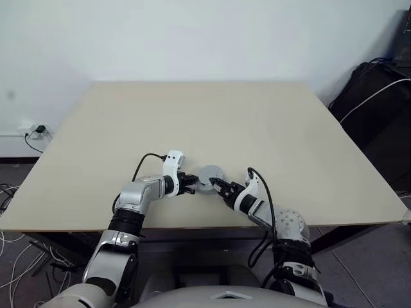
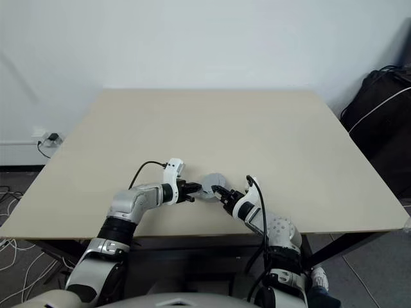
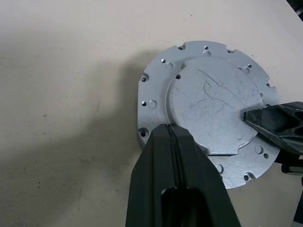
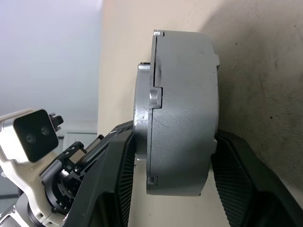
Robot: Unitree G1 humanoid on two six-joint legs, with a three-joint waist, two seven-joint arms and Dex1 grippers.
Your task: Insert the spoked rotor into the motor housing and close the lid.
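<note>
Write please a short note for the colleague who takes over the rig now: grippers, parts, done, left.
Left gripper: jaws shut, tip on the lid's rim.
Right gripper: at the opposite side of the stack.
Lid lies on the motor housing, near the front edge of the table.
Spoked rotor: hidden, presumably inside.
Left: check the lid is seated all round, then withdraw.

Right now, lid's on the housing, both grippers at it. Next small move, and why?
Probably press the lid down with the shut left gripper, whose tip rests on its rim. The right gripper straddles the motor housing and can steady it. A seam between lid and housing shows in the right wrist view; whether it is fully seated is unclear.
</note>
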